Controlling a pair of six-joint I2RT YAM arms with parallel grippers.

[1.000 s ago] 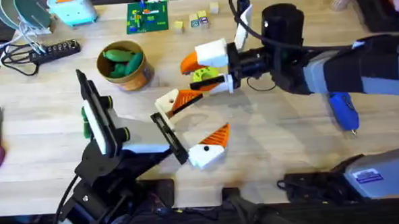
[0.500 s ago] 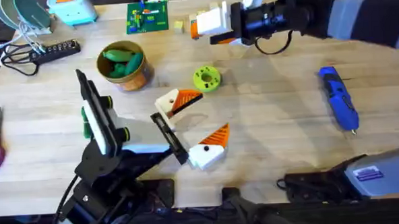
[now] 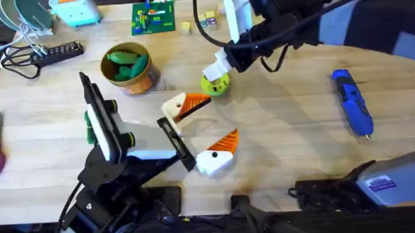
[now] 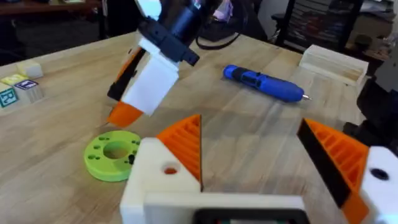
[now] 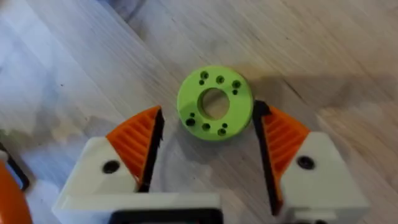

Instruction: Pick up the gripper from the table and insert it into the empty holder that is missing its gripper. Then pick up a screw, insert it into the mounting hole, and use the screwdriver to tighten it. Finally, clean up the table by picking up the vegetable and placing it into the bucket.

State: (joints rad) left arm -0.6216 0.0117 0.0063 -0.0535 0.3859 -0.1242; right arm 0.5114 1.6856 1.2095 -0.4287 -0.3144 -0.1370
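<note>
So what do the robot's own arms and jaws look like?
Both arms are black with grey sections and black cables. Each gripper, left and right, has white angular finger blocks with a dark screw hole and orange ribbed wedge pads.

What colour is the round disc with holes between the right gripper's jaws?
Bright lime green; the disc shows best in the right wrist view.
</note>
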